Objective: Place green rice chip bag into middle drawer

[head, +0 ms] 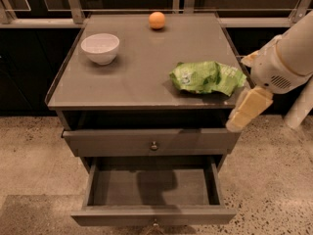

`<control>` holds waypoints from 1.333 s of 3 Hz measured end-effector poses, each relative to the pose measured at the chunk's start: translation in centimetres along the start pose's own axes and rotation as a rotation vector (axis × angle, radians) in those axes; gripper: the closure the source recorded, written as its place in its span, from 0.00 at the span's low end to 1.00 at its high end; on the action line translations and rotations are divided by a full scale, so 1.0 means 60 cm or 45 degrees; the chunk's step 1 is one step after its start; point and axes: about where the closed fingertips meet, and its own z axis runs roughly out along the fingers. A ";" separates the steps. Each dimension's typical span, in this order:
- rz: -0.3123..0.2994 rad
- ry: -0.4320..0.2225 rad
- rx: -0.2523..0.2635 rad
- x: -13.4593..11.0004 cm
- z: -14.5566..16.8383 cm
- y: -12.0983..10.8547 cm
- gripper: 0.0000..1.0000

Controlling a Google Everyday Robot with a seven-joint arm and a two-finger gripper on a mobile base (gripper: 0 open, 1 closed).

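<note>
The green rice chip bag (pixel 208 76) lies crumpled on the grey cabinet top (pixel 142 67), near its right front corner. The middle drawer (pixel 151 187) is pulled out below, its bare grey tray showing, with a knob at its front edge. My gripper (pixel 246 107) hangs from the white arm (pixel 288 58) just off the cabinet's right front corner. It is right of and slightly below the bag, holding nothing that I can see.
A white bowl (pixel 100 47) stands at the top's back left and an orange ball (pixel 157 20) at the back middle. A shut grey drawer front with a knob (pixel 154 145) sits above the open drawer. Speckled floor surrounds the cabinet; dark glass panels stand behind.
</note>
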 end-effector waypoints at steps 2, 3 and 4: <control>0.110 -0.091 0.056 -0.037 0.117 0.002 0.00; 0.128 -0.117 0.184 -0.081 0.141 -0.019 0.00; 0.128 -0.117 0.184 -0.081 0.141 -0.019 0.00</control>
